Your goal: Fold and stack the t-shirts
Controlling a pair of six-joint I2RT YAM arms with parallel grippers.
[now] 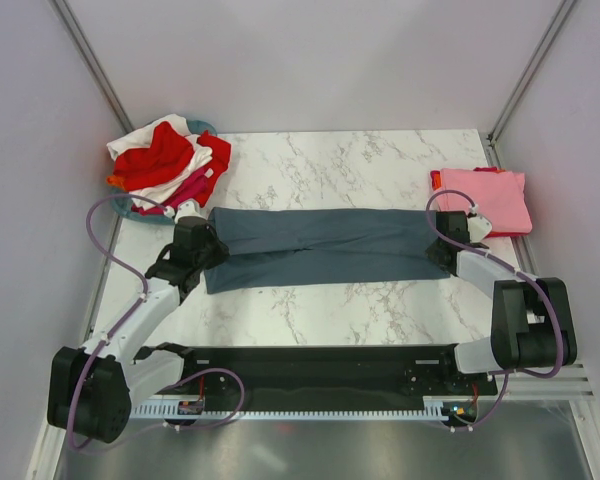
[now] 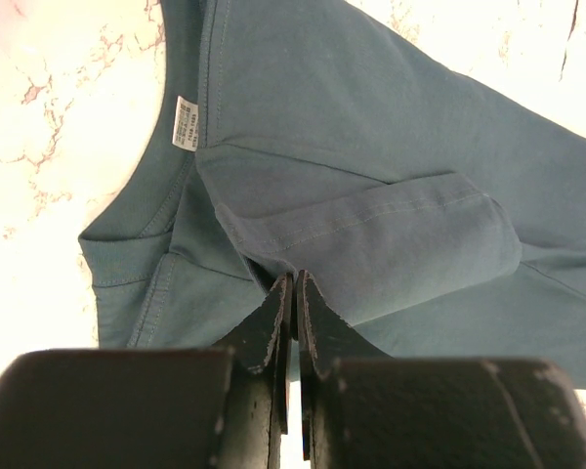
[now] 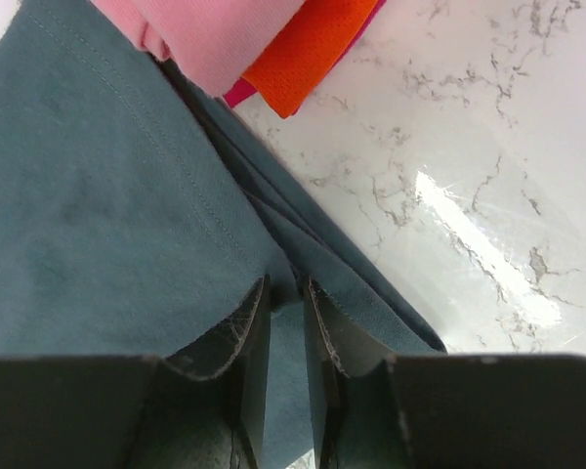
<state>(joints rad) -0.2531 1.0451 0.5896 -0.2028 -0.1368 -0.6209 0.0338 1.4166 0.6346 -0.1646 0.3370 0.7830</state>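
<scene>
A slate blue-grey t-shirt lies folded lengthwise into a long band across the middle of the marble table. My left gripper is shut on its left end, near the collar and white label; the fabric is pinched between the jaws. My right gripper is shut on the shirt's right end, a fold of blue-grey cloth between the fingers. A folded pink t-shirt tops a stack at the right, with orange-red and magenta layers beneath it.
A round teal basket at the back left holds a heap of red, white and magenta shirts. Grey walls close in the table on three sides. The folded stack lies just beyond my right gripper.
</scene>
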